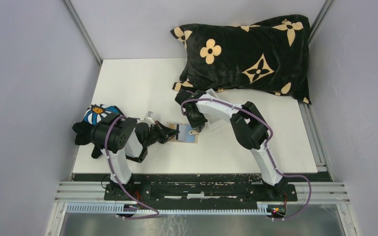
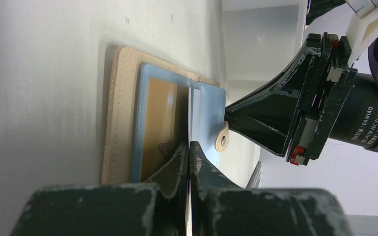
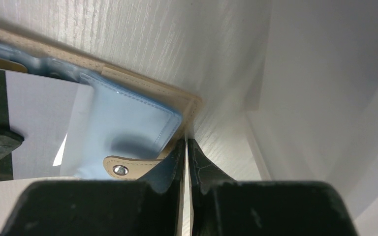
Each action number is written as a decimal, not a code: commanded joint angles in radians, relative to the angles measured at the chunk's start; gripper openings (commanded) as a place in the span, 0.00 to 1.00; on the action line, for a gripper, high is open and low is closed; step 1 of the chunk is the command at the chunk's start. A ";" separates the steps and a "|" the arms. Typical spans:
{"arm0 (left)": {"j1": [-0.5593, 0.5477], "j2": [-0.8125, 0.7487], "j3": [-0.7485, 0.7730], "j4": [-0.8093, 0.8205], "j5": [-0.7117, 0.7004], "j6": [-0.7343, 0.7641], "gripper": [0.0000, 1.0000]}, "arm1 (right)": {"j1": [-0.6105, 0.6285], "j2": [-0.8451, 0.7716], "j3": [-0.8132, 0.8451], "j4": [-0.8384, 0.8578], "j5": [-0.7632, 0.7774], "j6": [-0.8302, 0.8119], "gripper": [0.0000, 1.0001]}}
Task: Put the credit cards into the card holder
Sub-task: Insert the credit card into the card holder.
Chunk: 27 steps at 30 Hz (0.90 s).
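Observation:
The card holder (image 1: 184, 133) lies open on the white table, tan outside with a pale blue lining (image 2: 123, 113). My left gripper (image 1: 171, 133) is shut on a thin greyish credit card (image 3: 34, 113). In the left wrist view the card is edge-on at the jaws (image 2: 189, 145), over the holder's blue pocket. My right gripper (image 1: 197, 129) is shut on the holder's tan far flap edge (image 3: 186, 142), beside the snap tab (image 3: 120, 169). The right gripper's fingertips (image 2: 229, 115) stand just past the tab (image 2: 222, 141). A gold credit card is already in the holder's other pocket.
A black pillow with tan flowers (image 1: 246, 54) fills the table's back right. A dark bundle with a blue and white pattern (image 1: 98, 115) sits at the left edge behind my left arm. A clear plastic box (image 1: 217, 124) lies under my right arm.

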 commanded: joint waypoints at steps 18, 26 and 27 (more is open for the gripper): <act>-0.157 -0.194 0.064 -0.512 -0.172 0.167 0.37 | 0.015 0.009 0.033 0.052 -0.052 -0.003 0.10; -0.246 -0.279 0.196 -0.819 -0.308 0.260 0.44 | 0.016 -0.005 0.016 0.063 -0.062 -0.006 0.10; -0.253 -0.278 0.208 -0.843 -0.313 0.265 0.45 | 0.017 -0.006 0.017 0.064 -0.062 -0.007 0.10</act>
